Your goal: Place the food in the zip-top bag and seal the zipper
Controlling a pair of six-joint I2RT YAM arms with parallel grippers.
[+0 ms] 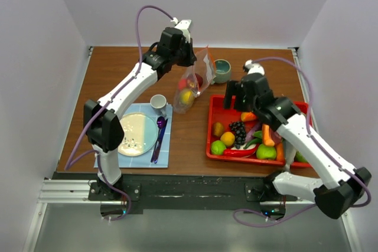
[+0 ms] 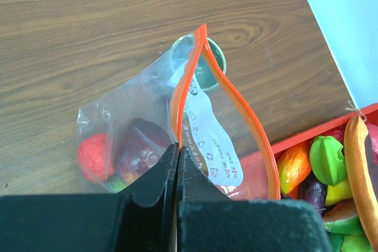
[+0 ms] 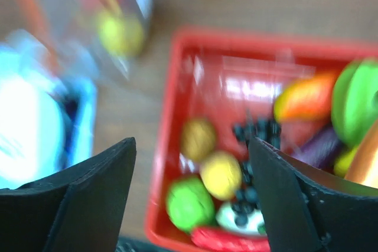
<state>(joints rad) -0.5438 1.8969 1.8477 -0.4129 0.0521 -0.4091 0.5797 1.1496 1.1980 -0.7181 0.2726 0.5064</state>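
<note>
The zip-top bag [image 1: 190, 87] hangs upright over the table's middle, mouth open. My left gripper [image 1: 188, 57] is shut on its top edge; in the left wrist view the fingers [image 2: 178, 146] pinch the plastic by the orange-red zipper [image 2: 242, 102]. A red fruit [image 2: 93, 154], a dark purple piece [image 2: 142, 146] and a yellow fruit [image 1: 187, 96] lie inside. My right gripper [image 1: 236, 103] is open and empty above the red tray [image 1: 210, 128]. Between its jaws [image 3: 190, 146], blurred, show a yellow fruit [image 3: 221, 174], a green fruit [image 3: 189, 202], grapes [image 3: 254, 134] and a red chili [image 3: 227, 240].
A teal cup [image 1: 222, 70] stands just behind the bag. A small white cup [image 1: 158, 102], a plate [image 1: 137, 134] and a purple spoon [image 1: 159, 137] sit on a blue mat at the left front. White walls close three sides.
</note>
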